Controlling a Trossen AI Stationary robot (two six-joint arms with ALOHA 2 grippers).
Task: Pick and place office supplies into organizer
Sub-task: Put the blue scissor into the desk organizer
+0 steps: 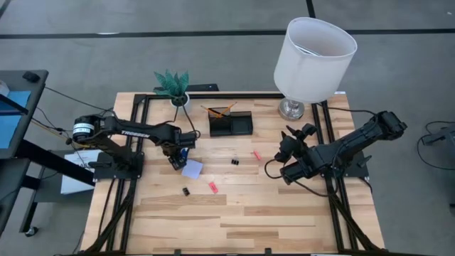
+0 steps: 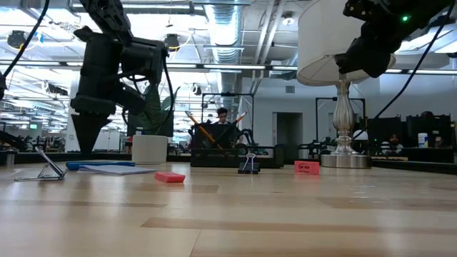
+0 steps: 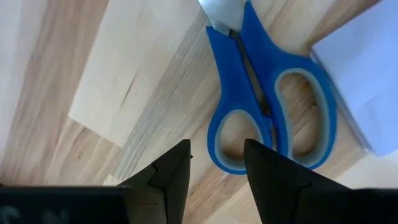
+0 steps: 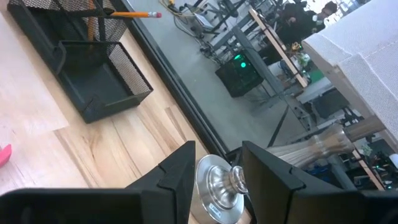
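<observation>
Your organizer [image 1: 230, 124] holds only pencils so far; clips, pink pieces and the note pad [image 1: 192, 168] lie loose on the desk [image 1: 284, 213]. Your left pincer [image 3: 216, 163] hangs part-open and empty above the blue scissors [image 3: 267, 106]

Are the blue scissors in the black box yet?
No. The scissors lie flat on the table, under the left gripper, away from the box.

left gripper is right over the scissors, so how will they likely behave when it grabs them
The scissors look stiff and lie flat, so they probably won't roll. The smooth blue handles may slip or pivot between the left gripper fingers. They look light.
</observation>
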